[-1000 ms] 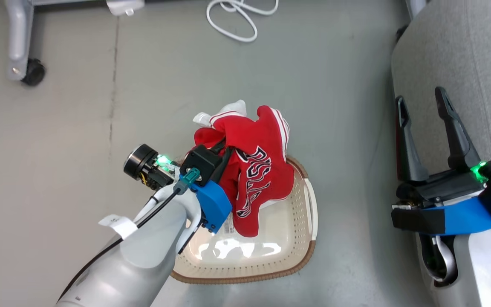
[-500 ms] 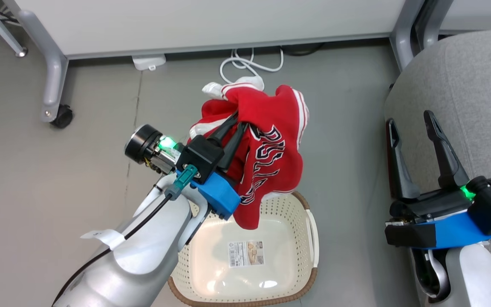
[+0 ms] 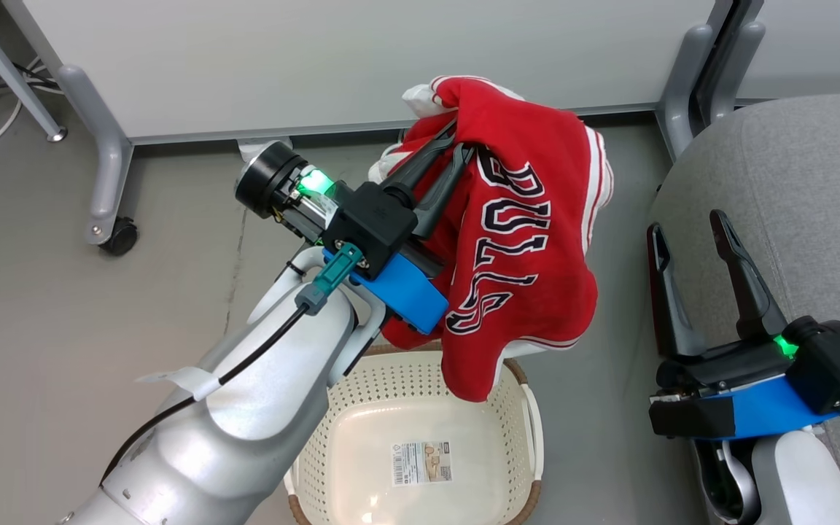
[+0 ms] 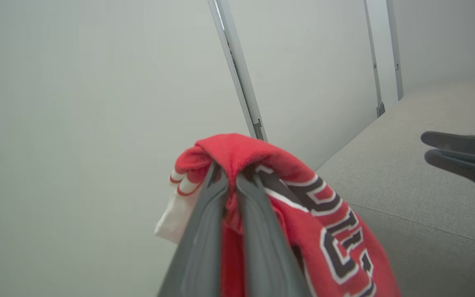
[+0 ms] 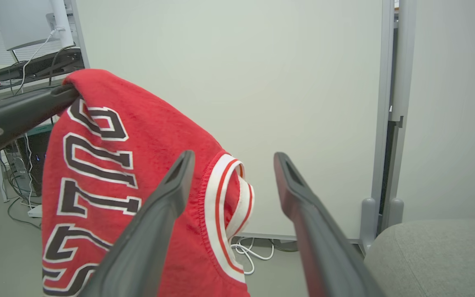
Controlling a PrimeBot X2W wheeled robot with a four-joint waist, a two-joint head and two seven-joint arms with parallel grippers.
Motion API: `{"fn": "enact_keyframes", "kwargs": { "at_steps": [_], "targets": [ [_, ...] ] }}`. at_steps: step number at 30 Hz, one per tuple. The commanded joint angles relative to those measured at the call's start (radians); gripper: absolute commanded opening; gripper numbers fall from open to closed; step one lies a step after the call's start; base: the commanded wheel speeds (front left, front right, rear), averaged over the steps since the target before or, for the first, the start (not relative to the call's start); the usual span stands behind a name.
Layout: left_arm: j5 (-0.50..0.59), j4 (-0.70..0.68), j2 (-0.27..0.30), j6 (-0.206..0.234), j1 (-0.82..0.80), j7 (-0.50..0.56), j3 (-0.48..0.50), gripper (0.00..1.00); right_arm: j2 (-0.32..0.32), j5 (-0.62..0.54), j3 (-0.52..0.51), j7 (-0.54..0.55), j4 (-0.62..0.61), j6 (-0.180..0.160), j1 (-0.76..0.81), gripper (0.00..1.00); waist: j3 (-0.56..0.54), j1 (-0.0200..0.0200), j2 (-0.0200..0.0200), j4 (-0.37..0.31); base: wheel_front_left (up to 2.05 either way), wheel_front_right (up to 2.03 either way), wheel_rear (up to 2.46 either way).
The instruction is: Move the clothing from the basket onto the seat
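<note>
Your left jaws are clamped on the red sports jersey with white-and-red striped trim and black-and-white "BULLS" lettering (image 3: pixel 529 240). In the left wrist view the two dark fingers (image 4: pixel 204 239) stand together with a fold of red cloth pinched between them near their tips. From that fold the jersey drapes over and down on the side toward your right jaws, with a white part bunched on the other side.

Below the left jaws sits the oval cream-white perforated plastic basket with a brown woven-look rim (image 3: pixel 420 375), on the grey floor (image 3: pixel 63 328). A label sticker (image 3: pixel 424 463) shows on the basket's bottom. In the head view the jersey's lowest fold hangs over the basket's far rim; you cannot tell whether it touches it.

Your right jaws stand apart and hold nothing. They hover at the near edge of the large grey fabric seat (image 3: pixel 792 168), which spreads beyond and beside their tips. The jersey's striped hem hangs just past the finger (image 5: pixel 159 222) on the left-arm side, apart from it.
</note>
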Motion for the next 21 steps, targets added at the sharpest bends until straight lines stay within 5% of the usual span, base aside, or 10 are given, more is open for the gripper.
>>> {"fn": "enact_keyframes", "kwargs": {
  "at_steps": [1,21],
  "targets": [
    [0.001,-0.004,-0.003,-0.004,-0.015,-0.005,0.0,0.0,0.004,0.001,0.002,-0.003,0.002,0.0,0.012,1.0,-0.006,0.0001,-0.0001,-0.002,0.0,0.0,0.0],
    [-0.011,0.031,-0.016,-0.008,0.0,-0.005,-0.031,0.0,0.007,0.013,0.092,-0.003,0.001,0.0,0.009,1.0,-0.027,0.0001,-0.0001,-0.003,0.0,0.0,0.0]
  ]
}}
